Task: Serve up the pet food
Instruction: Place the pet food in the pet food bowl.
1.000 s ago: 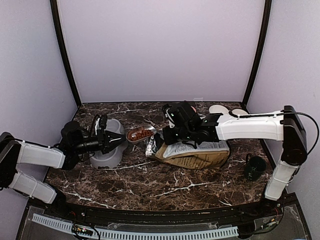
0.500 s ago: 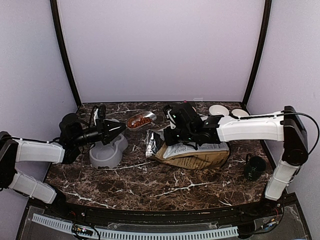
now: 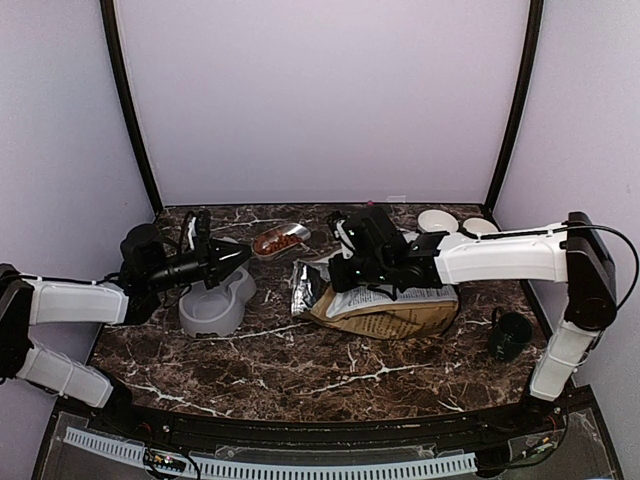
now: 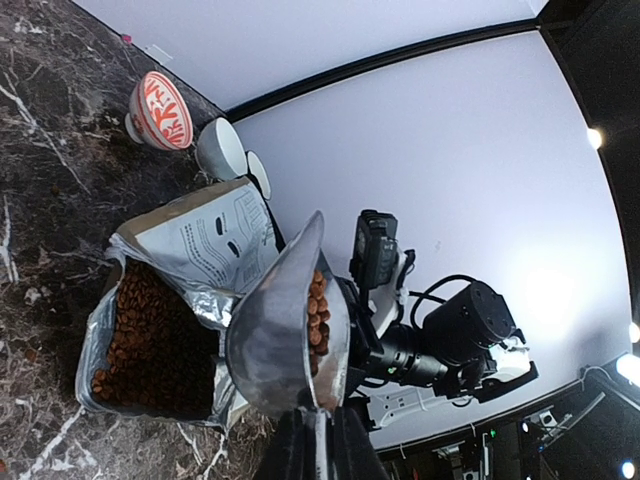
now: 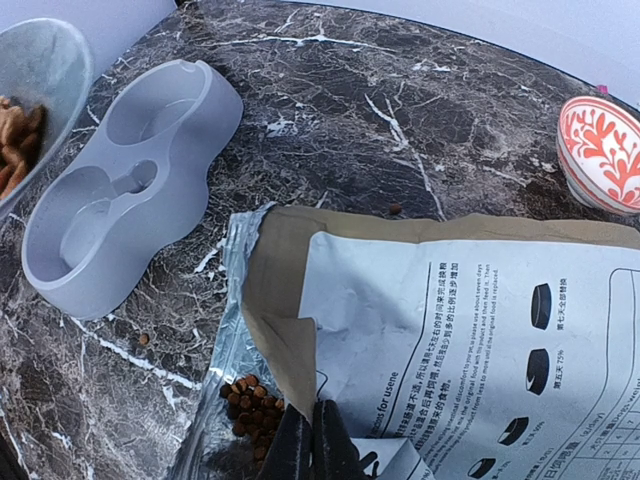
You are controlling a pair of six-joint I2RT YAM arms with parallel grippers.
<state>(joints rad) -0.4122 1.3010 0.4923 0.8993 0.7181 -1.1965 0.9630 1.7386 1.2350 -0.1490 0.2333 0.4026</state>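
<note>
— Where's the pet food (image 4: pixel 316 310)?
— It's heaped in the metal scoop (image 4: pixel 268 345), just beyond the left jaws. They pinch its handle, raised near the grey bowl (image 3: pixel 213 305).
— And the right jaws?
— Pressed together on the bag's (image 5: pixel 450 300) opened edge, with more kibble just beside them.

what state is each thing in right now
scoop: filled with pet food, held off the table
dog-food bag: open, lying flat, more pet food inside
double bowl: both wells empty
left gripper: jaws shut on scoop handle
right gripper: jaws shut on dog-food bag edge
</note>
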